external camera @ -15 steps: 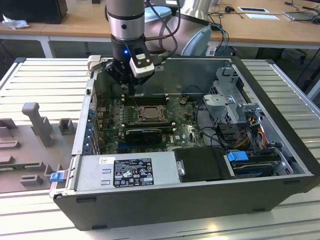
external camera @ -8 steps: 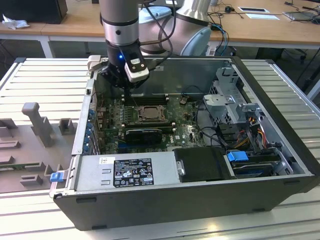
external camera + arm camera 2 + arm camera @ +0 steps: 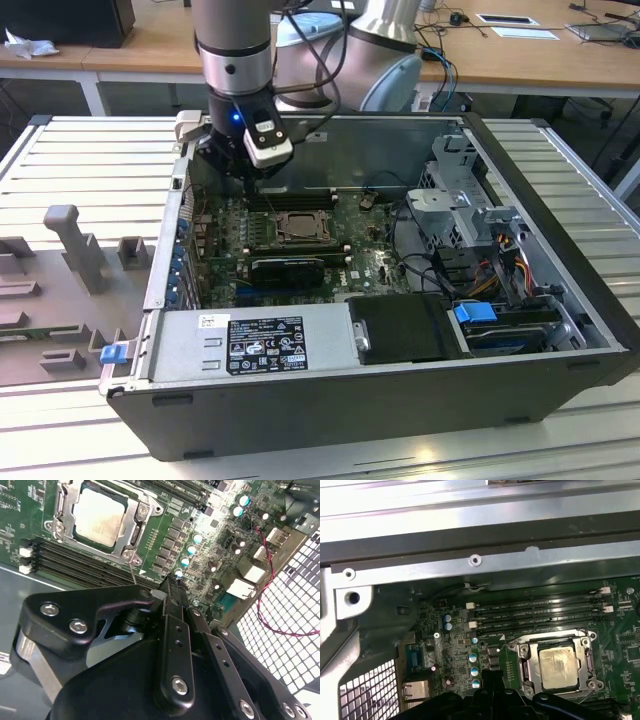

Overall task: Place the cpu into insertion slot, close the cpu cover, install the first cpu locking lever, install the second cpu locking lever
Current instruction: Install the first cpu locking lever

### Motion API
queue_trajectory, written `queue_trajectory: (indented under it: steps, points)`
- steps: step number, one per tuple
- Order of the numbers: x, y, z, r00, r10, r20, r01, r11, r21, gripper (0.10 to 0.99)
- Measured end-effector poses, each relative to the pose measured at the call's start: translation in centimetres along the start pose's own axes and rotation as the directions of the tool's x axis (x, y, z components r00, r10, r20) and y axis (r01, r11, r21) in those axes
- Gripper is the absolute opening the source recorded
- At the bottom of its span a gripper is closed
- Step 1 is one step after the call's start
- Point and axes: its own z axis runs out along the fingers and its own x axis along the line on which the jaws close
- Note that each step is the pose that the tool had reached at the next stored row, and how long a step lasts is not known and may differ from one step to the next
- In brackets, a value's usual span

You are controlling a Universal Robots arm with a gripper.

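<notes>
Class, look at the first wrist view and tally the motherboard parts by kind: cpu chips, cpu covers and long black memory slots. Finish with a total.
cpu: 1
cpu cover: 1
memory slots: 4
Total: 6

Computer case [image 3: 350, 410] on slatted metal table [image 3: 95, 150]

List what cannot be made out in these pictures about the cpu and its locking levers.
1. The insertion slot contacts: in both wrist views, covered by the cpu and cpu cover.
2. The locking levers: too thin in the exterior view; latched or not, unclear in both wrist views.
3. The cpu cover's near edge: first wrist view, partly hidden behind the end effector.
</notes>
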Motion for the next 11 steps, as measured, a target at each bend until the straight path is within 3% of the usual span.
queue_trajectory:
  steps: [4,11]
  points:
    - [0.20,0.26,0.23,1.0000,-0.007,-0.0006,0.007,1.0000,-0.002,0.106]
    - [0.38,1.70,0.55,0.9998,-0.017,-0.0013,0.017,0.9998,-0.003,0.106]
